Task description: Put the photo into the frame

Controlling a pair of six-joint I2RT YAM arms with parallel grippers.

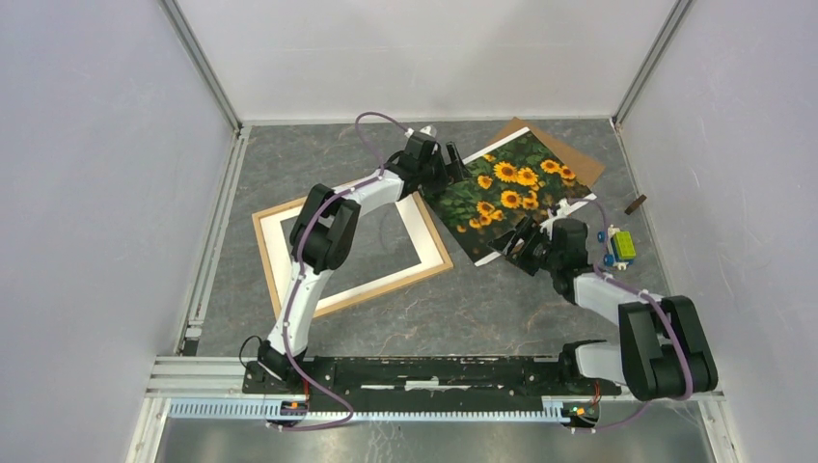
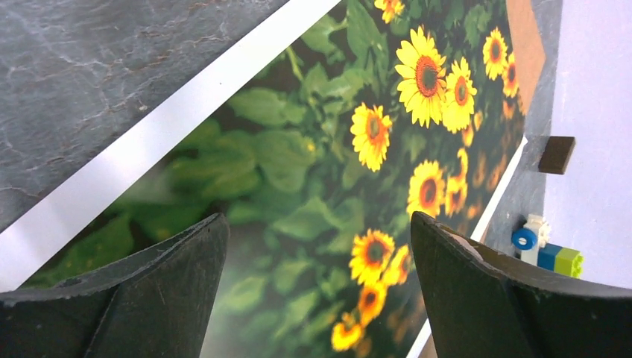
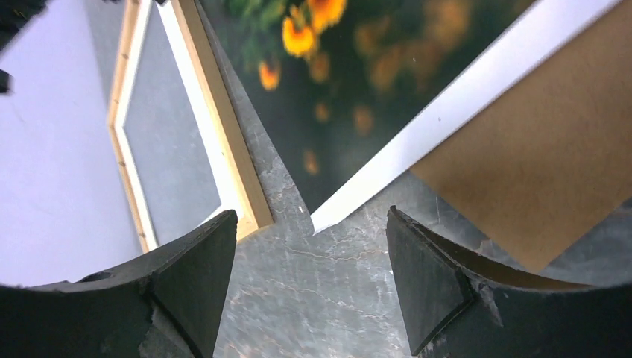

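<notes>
The photo (image 1: 506,193) sits between left tool (image 1: 455,166), right tool (image 1: 516,239).

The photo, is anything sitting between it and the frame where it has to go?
Nothing lies on the table between the photo and the frame; they sit side by side. Only the left arm reaches over the frame's opening, so it may have to move clear.

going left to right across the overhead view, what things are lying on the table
frame → photo → small green and blue toy block
</notes>
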